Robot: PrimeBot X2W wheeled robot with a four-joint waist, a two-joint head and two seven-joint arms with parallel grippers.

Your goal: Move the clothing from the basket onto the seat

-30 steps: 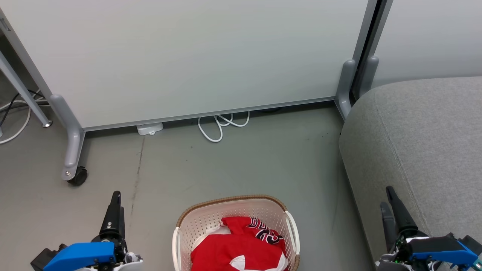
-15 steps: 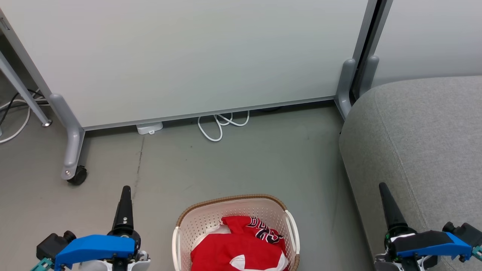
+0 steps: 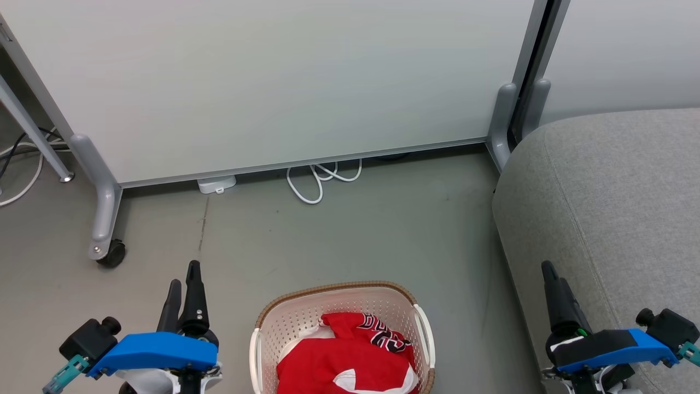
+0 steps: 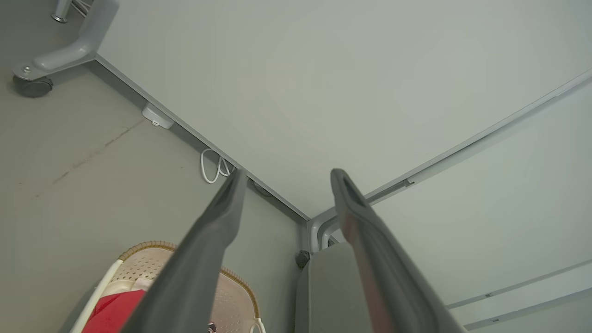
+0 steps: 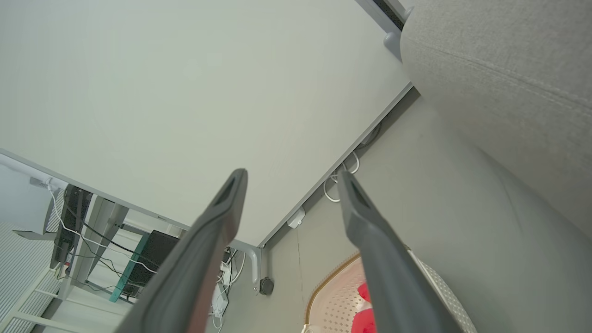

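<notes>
- Clothing (image 3: pixel 344 361): red heap inside the basket (image 3: pixel 333 286), on the floor (image 3: pixel 355 235) just beside the seat (image 3: pixel 618 191).
- Left gripper (image 3: pixel 185 276): 2 fingers spread apart, gripping and touching nothing; poised left of the basket, pointing forward.
- Right gripper (image 3: pixel 551 272): 2 fingers apart, empty; raised against the seat's near side.

We are seeing black-and-white lettering (image 3: pixel 387 336) on the red jersey (image 3: pixel 328 362), which is lying in the laundry basket (image 3: pixel 295 320) at six o'clock in the head view. The characters are sitting toward the jersey's two o'clock corner, creased and folded over, and we are not managing to read any whole letter or number there.
</notes>
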